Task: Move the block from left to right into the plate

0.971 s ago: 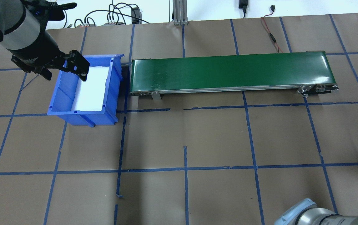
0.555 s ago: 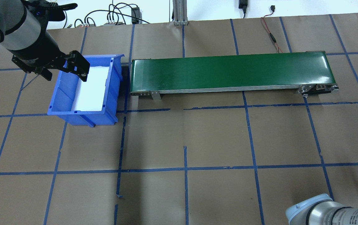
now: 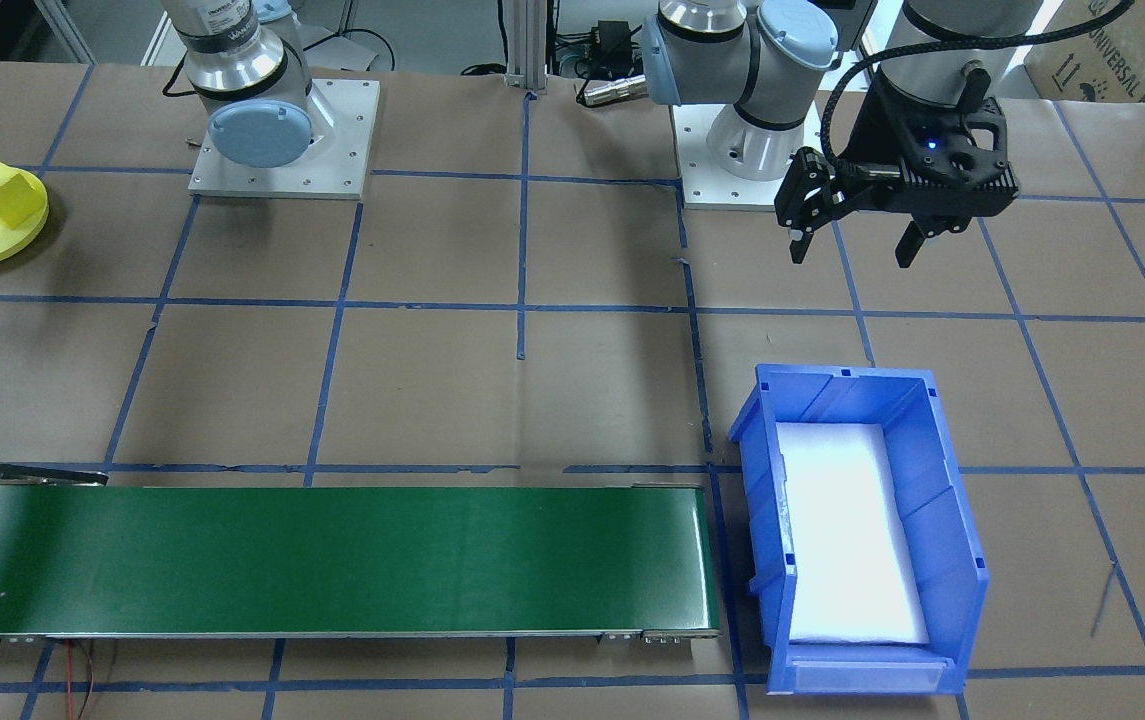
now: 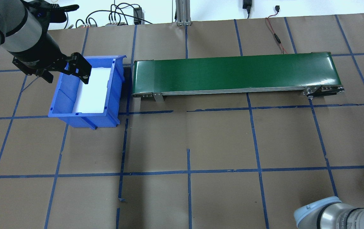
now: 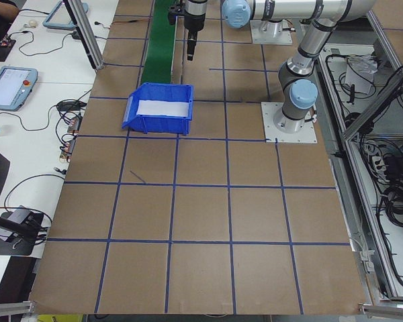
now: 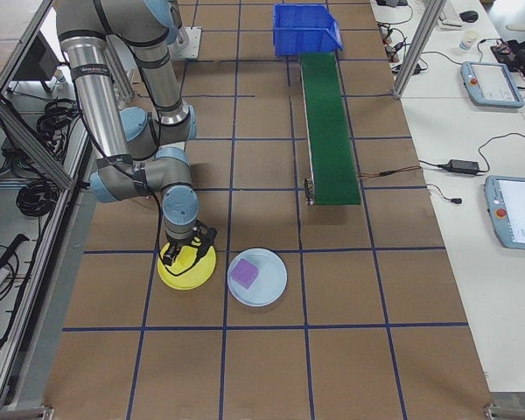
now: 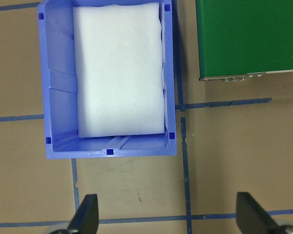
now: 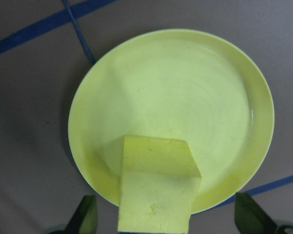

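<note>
Since a second ago only the right arm's elbow has crept further into the overhead view. Left claw [image 3: 852,245] hangs spread and empty, short of the blue bin [image 3: 857,540]. Rightward, the yellow block [image 8: 156,192] sits in the yellow plate [image 8: 224,97] between the right claw's [image 8: 166,219] parted fingers; delivery looks finished, withdrawal remains.

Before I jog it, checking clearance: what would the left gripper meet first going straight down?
Probably bare brown paper table just short of the blue plastic bin; the left gripper is open, though its height is unclear.
</note>
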`<state>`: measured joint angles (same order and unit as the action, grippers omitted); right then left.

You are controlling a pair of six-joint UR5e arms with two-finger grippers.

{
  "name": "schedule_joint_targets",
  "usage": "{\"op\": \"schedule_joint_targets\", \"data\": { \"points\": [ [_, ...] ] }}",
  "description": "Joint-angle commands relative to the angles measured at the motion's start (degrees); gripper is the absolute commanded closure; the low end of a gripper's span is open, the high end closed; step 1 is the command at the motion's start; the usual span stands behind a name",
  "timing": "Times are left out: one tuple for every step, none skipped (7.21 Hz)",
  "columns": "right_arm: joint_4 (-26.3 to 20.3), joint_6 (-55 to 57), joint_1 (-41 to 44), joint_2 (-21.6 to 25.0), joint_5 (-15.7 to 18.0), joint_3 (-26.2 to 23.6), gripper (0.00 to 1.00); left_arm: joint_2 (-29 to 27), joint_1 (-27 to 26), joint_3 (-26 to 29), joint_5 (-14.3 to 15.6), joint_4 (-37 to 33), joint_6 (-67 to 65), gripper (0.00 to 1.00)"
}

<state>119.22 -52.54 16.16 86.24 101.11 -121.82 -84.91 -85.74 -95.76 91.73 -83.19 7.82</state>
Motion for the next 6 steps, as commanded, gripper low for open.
{"op": "schedule_joint_targets", "data": {
  "points": [
    [-3.99, 9.21, 11.37, 0.33, -0.65, 3.5, 0.0, 0.01, -0.05, 0.05, -0.06, -0.04, 0.0, 0.0],
    [-4.0, 17.82, 20.92, 0.51, -1.17, 6.82, 0.0, 0.01, -0.13, -0.04, 0.11, -0.04, 0.0, 0.0],
    [-7.92, 26.09, 31.02, 0.42, -5.0, 10.34, 0.0, 0.01, -0.13, -0.04, 0.11, -0.04, 0.0, 0.0],
    [-11.35, 40.53, 41.65, 0.51, -9.05, 14.11, 0.0, 0.1, -0.13, -0.13, 0.11, -0.04, 0.0, 0.0],
    [-16.17, 50.07, 52.64, 0.86, -9.26, 17.81, 0.0, 0.1, -0.13, -0.04, 0.02, -0.04, 0.0, 0.0],
    [-22.39, 59.65, 61.36, 2.52, -10.22, 20.63, 0.0, 0.1, -0.13, -0.04, 0.02, -0.04, 0.0, 0.0]
  ]
}}
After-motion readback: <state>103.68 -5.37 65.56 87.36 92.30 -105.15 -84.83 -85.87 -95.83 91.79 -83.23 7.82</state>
